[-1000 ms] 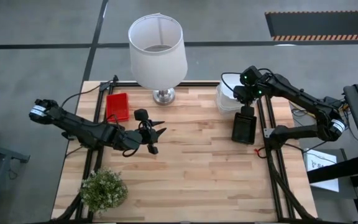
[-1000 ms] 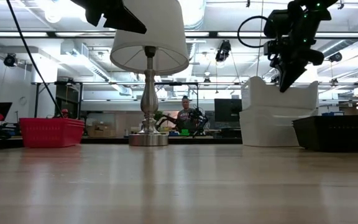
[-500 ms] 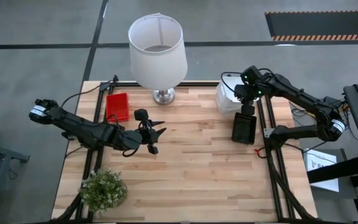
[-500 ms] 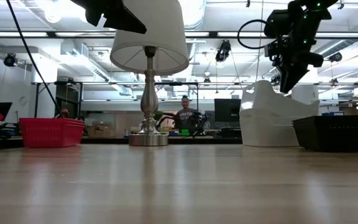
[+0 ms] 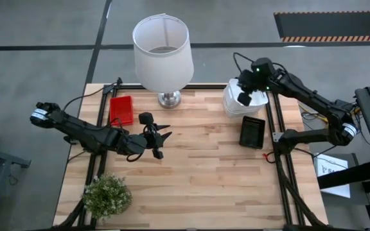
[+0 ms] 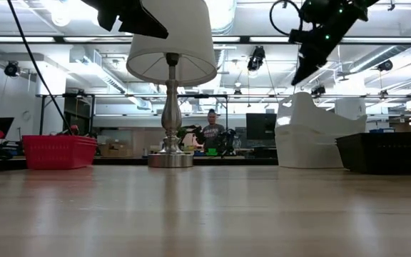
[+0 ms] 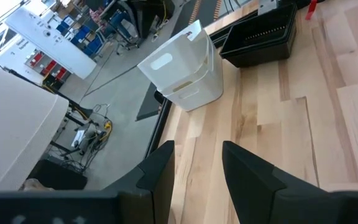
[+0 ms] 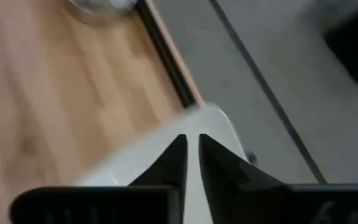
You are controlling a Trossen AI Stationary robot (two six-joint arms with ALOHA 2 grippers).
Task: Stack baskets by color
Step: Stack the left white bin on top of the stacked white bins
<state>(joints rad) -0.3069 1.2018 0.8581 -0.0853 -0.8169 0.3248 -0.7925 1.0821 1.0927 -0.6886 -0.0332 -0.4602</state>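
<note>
High view: red baskets [image 5: 121, 110] stacked at table's left rear; black baskets [image 5: 252, 131] by right edge; white baskets [image 5: 234, 101] at right rear.
Right wrist: right gripper [image 8: 191, 149] seen nearly closed, nothing gripped, over white stack.
Left gripper [image 5: 162, 136]: held apart, empty, mid-table.
Change: right gripper moved from black stack to above white.

A grey floor [image 5: 37, 38] is stretching around the wooden table [image 5: 191, 173], dark lines crossing it. Beyond the table, ceiling light strips [image 6: 70, 39] are glowing over desks with monitors [image 6: 261, 126], where a person [image 6: 210, 130] is sitting.
</note>
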